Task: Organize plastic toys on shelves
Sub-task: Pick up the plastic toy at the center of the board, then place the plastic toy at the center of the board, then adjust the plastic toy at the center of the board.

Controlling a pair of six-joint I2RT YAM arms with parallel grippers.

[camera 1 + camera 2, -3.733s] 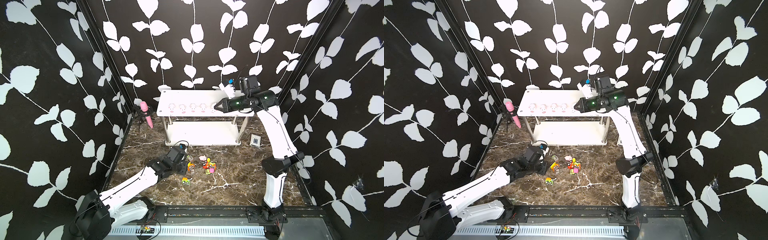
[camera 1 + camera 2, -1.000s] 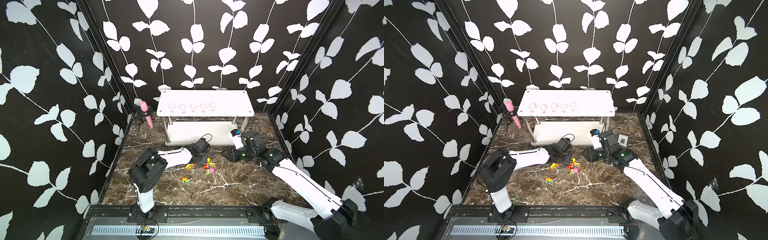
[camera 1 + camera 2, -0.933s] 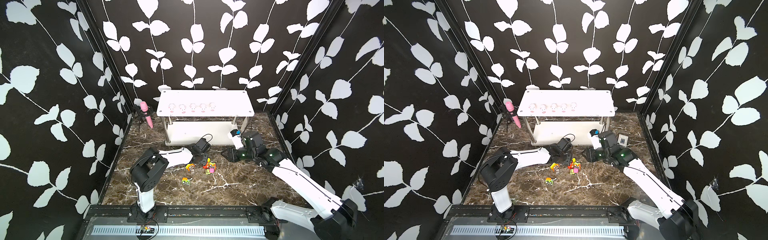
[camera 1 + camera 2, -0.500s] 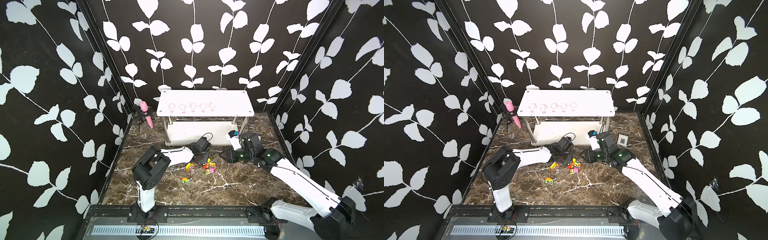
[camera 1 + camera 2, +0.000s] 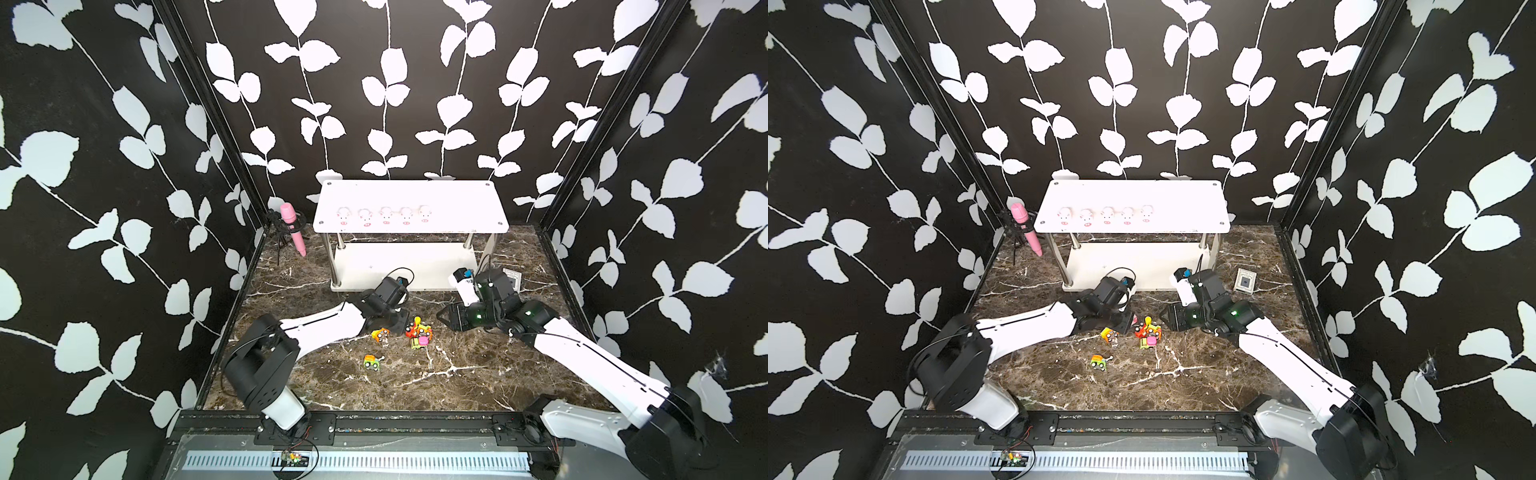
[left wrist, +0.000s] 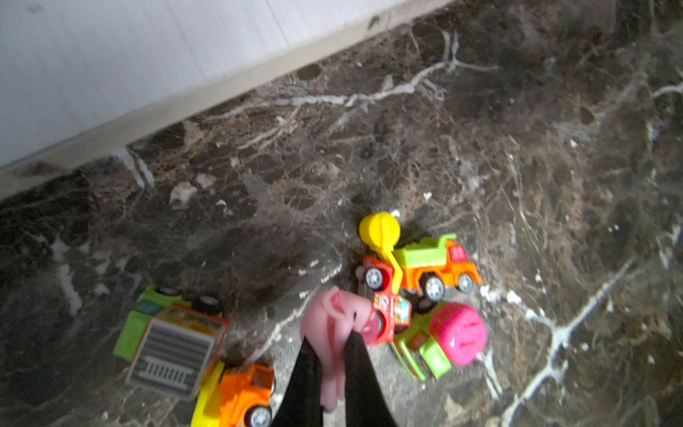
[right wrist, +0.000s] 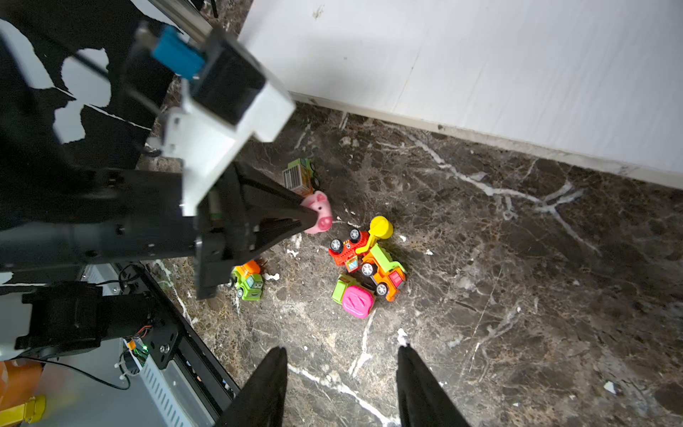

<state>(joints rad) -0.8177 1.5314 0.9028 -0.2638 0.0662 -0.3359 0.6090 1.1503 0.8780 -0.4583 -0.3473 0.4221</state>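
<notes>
Gripping a pink pig (image 6: pixel 340 312), the left gripper (image 6: pixel 330 342) hovers beside the toy vehicles (image 6: pixel 425 264); the right gripper (image 7: pixel 340 350) holds its jaws apart, empty.

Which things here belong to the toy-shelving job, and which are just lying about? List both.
Job: shelves; five shelved pigs; pig in the left gripper; toy vehicles.
Lying about: pink microphone; card box.
</notes>
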